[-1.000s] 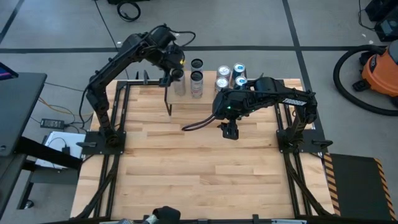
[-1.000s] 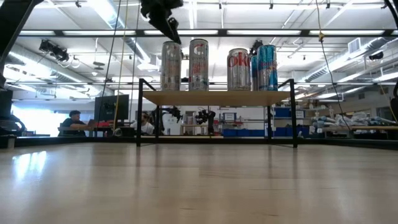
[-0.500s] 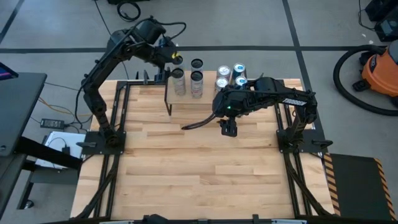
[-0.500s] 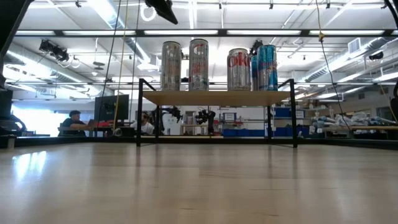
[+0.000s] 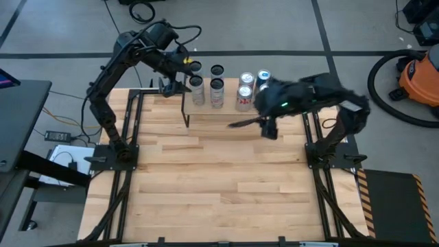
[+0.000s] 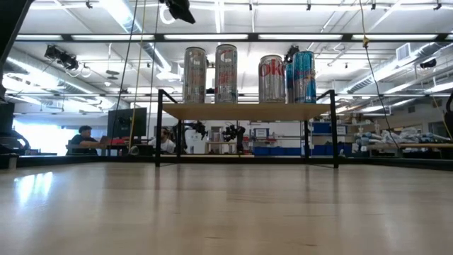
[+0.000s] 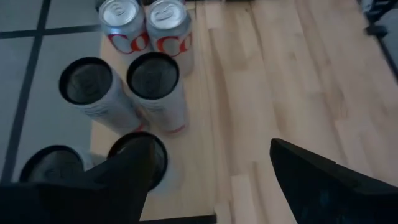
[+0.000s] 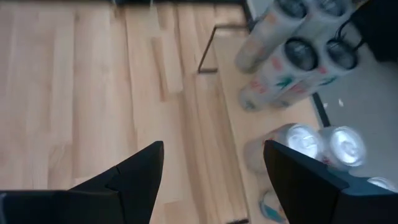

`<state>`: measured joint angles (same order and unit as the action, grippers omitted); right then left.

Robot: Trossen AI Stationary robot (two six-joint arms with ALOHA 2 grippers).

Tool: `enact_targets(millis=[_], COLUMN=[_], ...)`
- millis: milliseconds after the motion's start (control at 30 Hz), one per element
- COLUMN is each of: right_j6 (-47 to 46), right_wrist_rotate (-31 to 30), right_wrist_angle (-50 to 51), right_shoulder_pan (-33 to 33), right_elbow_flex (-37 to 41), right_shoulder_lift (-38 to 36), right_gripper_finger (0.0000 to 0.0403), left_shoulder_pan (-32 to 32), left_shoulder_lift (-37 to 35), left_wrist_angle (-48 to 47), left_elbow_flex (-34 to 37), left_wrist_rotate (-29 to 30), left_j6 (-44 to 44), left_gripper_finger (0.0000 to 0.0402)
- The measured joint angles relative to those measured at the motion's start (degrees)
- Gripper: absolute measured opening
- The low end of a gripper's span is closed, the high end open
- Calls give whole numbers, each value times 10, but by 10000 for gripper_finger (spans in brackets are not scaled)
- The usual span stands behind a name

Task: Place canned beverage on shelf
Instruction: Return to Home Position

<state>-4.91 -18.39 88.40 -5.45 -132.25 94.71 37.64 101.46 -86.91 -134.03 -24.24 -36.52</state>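
Note:
The shelf [image 6: 248, 111], a wooden plank on thin black legs, stands at the table's far edge. Several cans stand upright on its top: tall silver ones [image 6: 195, 74] at its left, a red-lettered one [image 6: 271, 78] and a blue one [image 6: 304, 76] at its right. From above they show as dark-topped cans [image 5: 217, 86] and silver-topped ones [image 5: 245, 95]. My left gripper [image 5: 170, 81] hangs open above the shelf's far left corner, with the cans [image 7: 152, 78] below it. My right gripper [image 5: 269, 128] is open over the table near the shelf's right end, with cans [image 8: 292, 56] ahead.
The wooden table [image 5: 219, 185] lies bare in front of the shelf. Black frame rails [image 5: 134, 137] run along both sides. Beyond the far edge is grey floor, and an orange vacuum [image 5: 418, 75] stands at the right. People sit at desks [image 6: 85, 138] in the room behind.
My left gripper has drawn back from the leftmost cans, rising toward the far left and rolling, still open. My right gripper has swung up and toward the table's right and far edge in the last half second, still open. The cans have stayed in place.

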Motion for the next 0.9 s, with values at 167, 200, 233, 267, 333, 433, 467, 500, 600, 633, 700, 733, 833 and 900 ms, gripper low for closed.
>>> enact_targets(millis=[167,200,233,267,333,433,467,500,600,633,700,733,833,900], right_j6=[9,11,14,15,16,17,17,17,17,17,24,27,38,45], right_wrist_rotate=[-2,-2,-2,-3,-6,-17,-17,-17,-17,-17,-18,-18,-20,-27], right_wrist_angle=[-27,-30,-30,-30,-30,-30,-29,-29,-27,-26,-24,-23,-36,-55], right_shoulder_pan=[0,0,-1,-1,-1,-2,-2,-2,-2,-4,-7,-9,-20,-26], right_elbow_flex=[0,0,0,0,0,0,0,0,0,0,0,0,26,62], right_shoulder_lift=[-55,-66,-75,-84,-99,-115,-121,-125,-136,-137,-140,-141,-154,-170], right_gripper_finger=[285,285,285,285,285,285,285,285,285,285,285,285,285,285], left_shoulder_pan=[3,4,4,4,4,4,4,4,4,4,4,4,4,3], left_shoulder_lift=[-15,-19,-25,-31,-45,-72,-84,-96,-143,-162,-201,-221,-282,-321], left_wrist_angle=[-1,0,-1,-1,-1,4,10,18,55,73,115,132,190,232], left_elbow_flex=[0,2,7,12,22,50,64,80,145,171,230,260,350,407], left_wrist_rotate=[-7,-7,-7,-7,-7,-8,-8,-11,-22,-24,-25,-25,-25,-25], left_j6=[10,14,16,17,21,29,29,30,33,40,55,60,80,101], left_gripper_finger=[318,318,318,318,318,318,318,318,318,318,318,318,318,318])
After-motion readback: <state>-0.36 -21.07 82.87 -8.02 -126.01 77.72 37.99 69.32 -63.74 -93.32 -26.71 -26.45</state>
